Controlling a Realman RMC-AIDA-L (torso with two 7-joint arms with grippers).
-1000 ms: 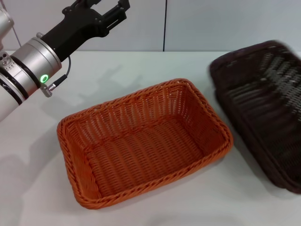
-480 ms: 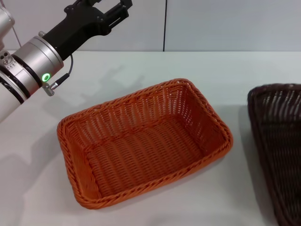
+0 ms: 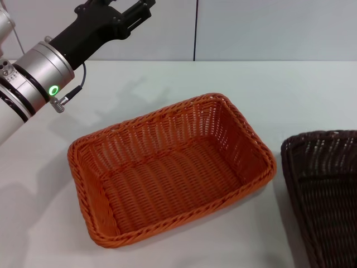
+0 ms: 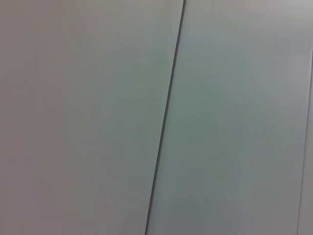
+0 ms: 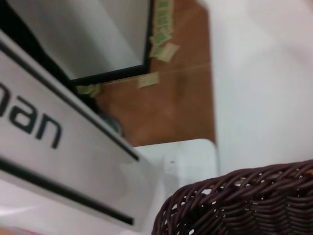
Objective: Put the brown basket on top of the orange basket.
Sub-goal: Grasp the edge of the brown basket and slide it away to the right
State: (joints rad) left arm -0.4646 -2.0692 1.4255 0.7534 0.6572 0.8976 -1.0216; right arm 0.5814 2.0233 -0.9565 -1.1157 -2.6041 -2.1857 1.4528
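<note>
the orange basket [image 3: 170, 170] is sitting open side up in the middle of the white worktop [image 3: 279, 89], lying at a slant with one short end nearer the robot's left and the other angled away toward the right. the brown basket [image 3: 323, 190] is showing at the right edge of the head view, just beside the orange basket's right end but apart from it, with a strip of bare worktop between the two rims; much of it is running out of the picture, so whether it is resting on the worktop or being carried cannot be told. in the right wrist view a stretch of that dark braided rim [image 5: 239, 203] is filling the near corner, very close to the camera, with a white panel bearing dark letters and a patch of brown floor behind it. the right end effector is not appearing in any view, so its state cannot be told. the left end effector [image 3: 131, 8] is hanging raised at the far left of the scene, above the back of the worktop and well apart from both baskets; its black fingers are standing spread and grasping nothing. the left wrist view is showing only a pale wall with a thin dark seam [image 4: 166, 117].
</note>
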